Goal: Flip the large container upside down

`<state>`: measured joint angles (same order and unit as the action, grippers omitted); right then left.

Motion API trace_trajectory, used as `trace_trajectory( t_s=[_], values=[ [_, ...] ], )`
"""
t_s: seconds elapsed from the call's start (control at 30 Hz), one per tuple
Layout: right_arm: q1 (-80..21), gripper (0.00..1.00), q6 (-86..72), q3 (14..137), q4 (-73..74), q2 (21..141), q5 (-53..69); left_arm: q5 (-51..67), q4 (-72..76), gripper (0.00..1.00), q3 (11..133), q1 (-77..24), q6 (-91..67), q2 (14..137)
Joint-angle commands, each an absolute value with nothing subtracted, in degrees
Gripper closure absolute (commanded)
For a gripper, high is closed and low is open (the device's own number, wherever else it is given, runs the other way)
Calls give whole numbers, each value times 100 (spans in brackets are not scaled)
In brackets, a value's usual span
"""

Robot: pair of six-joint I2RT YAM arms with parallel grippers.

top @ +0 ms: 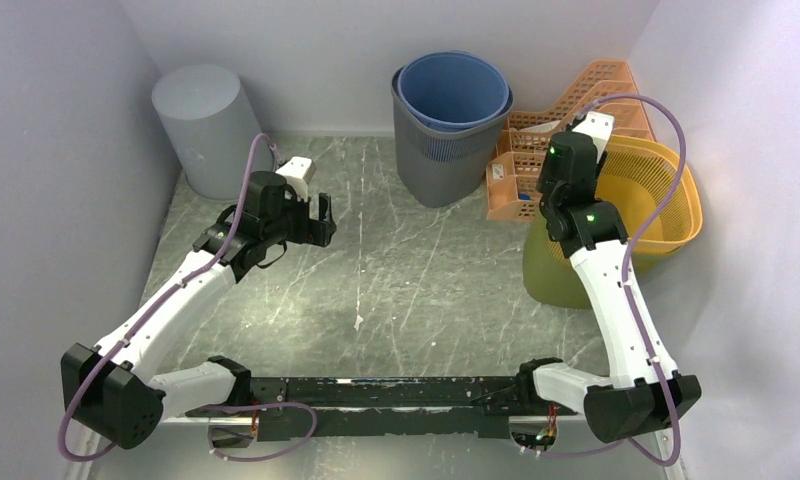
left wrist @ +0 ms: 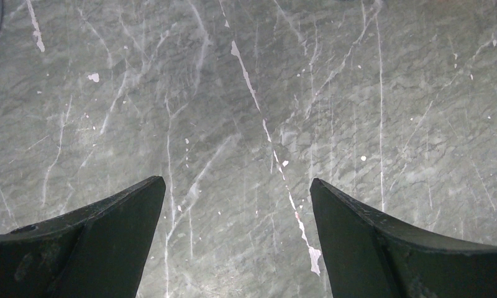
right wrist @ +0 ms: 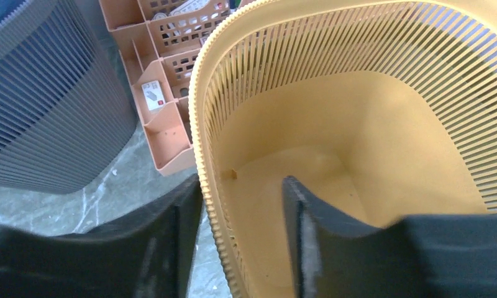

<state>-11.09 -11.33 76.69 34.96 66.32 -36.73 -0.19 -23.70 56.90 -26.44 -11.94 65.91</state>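
Grey-green marbled tabletop (top: 406, 280) w/ white scratches, boxed in by pale lavender walls (top: 306, 50); that's my overhead feed. Task item, as I read it, is the yellow slatted plastic basket (top: 666, 185) at the far R of the table, mouth facing up toward the cam; it sits on or in an olive-green rounded tub (top: 551, 280), can't tell which. My R gripper (right wrist: 241, 186) is at the basket's near rim, closing. One finger (right wrist: 171, 248) is outside the wall, right at the rim; the other (right wrist: 308, 248) is inside w/ a visible gap to the slats; nothing pinched. Just L of the basket is an orange plastic compartment organiser (top: 516, 170); bits in its cells are too small to ID. Next L is a dark grey ribbed bin (top: 441, 165) w/ a blue round bucket (top: 454, 90) nested in it. In the far L corner stands a light grey plastic cylinder (top: 204, 125), closed end up. L gripper (left wrist: 237, 181) hangs over bare marble mid-L, well apart from all objs; fingers spread wide, holding nothing.
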Motion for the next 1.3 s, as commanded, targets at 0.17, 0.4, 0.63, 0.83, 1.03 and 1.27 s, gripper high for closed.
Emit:
trace_trajectory(
  t_s=[0.17, 0.4, 0.63, 0.83, 1.03, 1.27],
  values=[
    [-1018, 100, -1082, 7667, 3480, 6642, -3459, -67, -2379, 0, 5695, -2699, -1171, 6479],
    [-1011, 100, -1068, 8431, 3772, 6665, -3219, -130, -2487, 0, 5809, -2707, -1140, 6480],
    [-1019, 100, -991, 9878, 4474, 7039, -3188, -98, -2506, 0, 5903, -2707, -1125, 6458],
    [-1015, 100, -824, 10735, 4817, 7063, -3139, -14, -2409, 1, 5854, -2707, -1142, 6472],
    [-1014, 100, -883, 10778, 4799, 6857, -2681, 33, -2403, 0, 5838, -2715, -1151, 6467],
    [-1012, 100, -629, 10812, 5474, 7423, -2232, 50, -2361, 0, 5780, -2711, -1210, 6482]
  ],
)
